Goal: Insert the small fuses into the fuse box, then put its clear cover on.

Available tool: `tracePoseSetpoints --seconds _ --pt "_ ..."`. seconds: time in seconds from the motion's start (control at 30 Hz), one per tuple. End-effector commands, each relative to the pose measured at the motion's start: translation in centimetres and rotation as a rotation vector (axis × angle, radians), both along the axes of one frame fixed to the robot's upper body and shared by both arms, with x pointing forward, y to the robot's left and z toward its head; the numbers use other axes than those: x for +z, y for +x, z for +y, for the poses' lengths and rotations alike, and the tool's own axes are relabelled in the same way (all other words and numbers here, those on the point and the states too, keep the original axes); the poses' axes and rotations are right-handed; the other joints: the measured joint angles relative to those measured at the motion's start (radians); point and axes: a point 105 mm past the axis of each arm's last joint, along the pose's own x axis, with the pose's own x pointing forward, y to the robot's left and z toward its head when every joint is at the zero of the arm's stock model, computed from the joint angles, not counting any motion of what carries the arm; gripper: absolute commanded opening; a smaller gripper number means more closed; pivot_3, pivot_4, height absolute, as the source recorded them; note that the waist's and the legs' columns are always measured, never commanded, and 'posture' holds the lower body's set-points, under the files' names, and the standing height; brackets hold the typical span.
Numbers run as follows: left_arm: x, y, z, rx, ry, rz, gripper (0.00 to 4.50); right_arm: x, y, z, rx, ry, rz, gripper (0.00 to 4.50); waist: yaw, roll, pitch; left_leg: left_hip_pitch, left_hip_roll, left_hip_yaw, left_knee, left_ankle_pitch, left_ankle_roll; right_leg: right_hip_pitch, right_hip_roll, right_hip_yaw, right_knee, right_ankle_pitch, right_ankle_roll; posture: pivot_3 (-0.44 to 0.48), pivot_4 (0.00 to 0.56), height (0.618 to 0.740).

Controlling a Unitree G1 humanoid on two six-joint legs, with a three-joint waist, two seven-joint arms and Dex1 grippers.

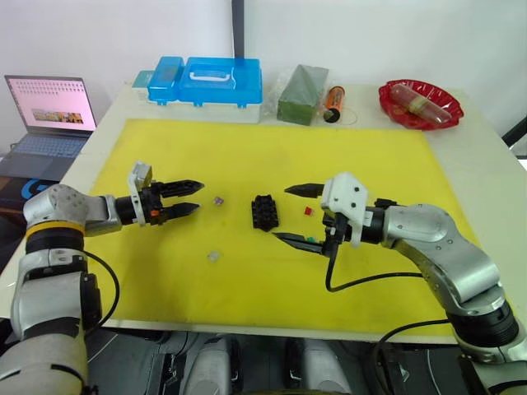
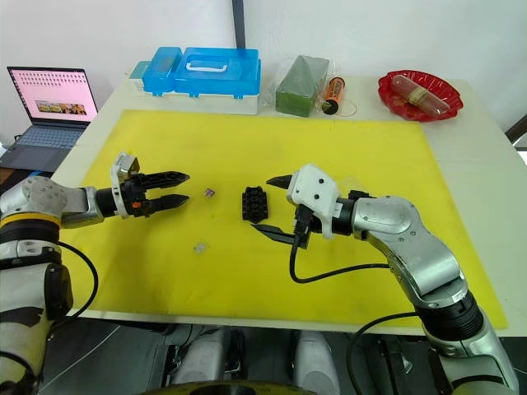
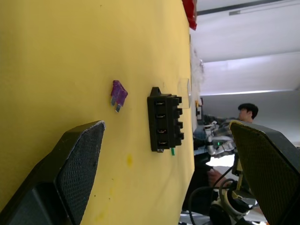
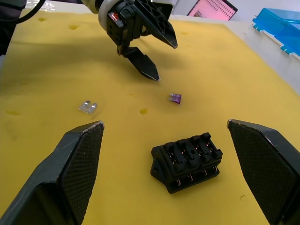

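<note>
The black fuse box [image 1: 264,212] lies mid-mat with its slots empty. A pinkish fuse [image 1: 218,200] lies just to its left, and a pale grey fuse [image 1: 213,257] sits nearer the front. To its right are a red fuse [image 1: 309,211] and a green fuse [image 1: 311,240], between the fingers of my right gripper [image 1: 282,213], which is open and holds nothing, its tips close to the box. My left gripper [image 1: 196,196] is open just left of the pinkish fuse. A faint clear cover [image 3: 186,93] shows beyond the box in the left wrist view.
Everything rests on a yellow mat [image 1: 272,156]. Along the back edge stand a blue plastic case [image 1: 206,82], a green block [image 1: 301,93], an orange cylinder [image 1: 333,103] and a red dish [image 1: 420,103]. A laptop [image 1: 49,111] sits off the table's left.
</note>
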Motion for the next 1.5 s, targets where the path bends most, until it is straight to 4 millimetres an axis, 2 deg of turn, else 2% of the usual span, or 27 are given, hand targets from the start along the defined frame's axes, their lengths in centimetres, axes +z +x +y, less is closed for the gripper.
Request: tracePoseSetpoints --seconds 0.03,0.33,0.63,1.07,1.4,1.5 --pt "1.2 1.0 -0.5 0.002 -0.009 -0.059 4.5 1.2 0.0 0.3 0.015 0.017 -0.047 4.48 0.004 0.0 0.0 0.0 0.0 0.0 0.0 0.0 0.0 0.0 0.0 0.0 0.0 0.0 0.0 0.0 0.15 0.74" --pt "0.3 2.0 -2.1 -0.015 0.007 -0.065 4.5 1.4 0.1 0.1 0.007 0.013 -0.05 4.48 0.005 0.0 0.0 0.0 0.0 0.0 0.0 0.0 0.0 0.0 0.0 0.0 0.0 0.0 0.0 0.0 0.15 0.74" --pt "-0.3 1.9 -3.4 -0.069 0.017 -0.049 4.5 1.3 0.0 0.0 -0.005 0.012 -0.049 4.48 0.006 0.0 0.0 0.0 0.0 0.0 0.0 0.0 0.0 0.0 0.0 0.0 0.0 0.0 0.0 0.0 0.15 0.74" --pt "-2.1 1.7 -4.5 -0.109 0.073 -0.018 4.5 1.1 0.1 -0.1 -0.016 0.015 -0.046 4.48 0.007 0.0 0.0 0.0 0.0 -0.001 0.0 -0.003 0.004 0.001 0.0 0.0 0.0 0.0 0.0 0.0 0.15 0.74" --pt "-2.2 1.8 -5.4 -0.124 0.06 -0.024 4.5 1.0 0.1 -0.1 -0.019 0.013 -0.046 4.48 0.008 0.0 0.0 0.0 -0.001 -0.003 0.001 -0.003 0.005 0.003 0.0 -0.001 -0.001 0.0 0.0 0.0 0.15 0.74" --pt "-3.4 1.8 -5.0 -0.113 0.125 -0.02 4.5 0.9 0.2 -0.2 -0.023 0.01 -0.047 4.48 0.008 0.0 0.0 0.0 -0.001 -0.004 0.001 -0.003 0.005 0.003 0.0 -0.002 -0.001 0.0 0.0 0.0 0.15 0.74"
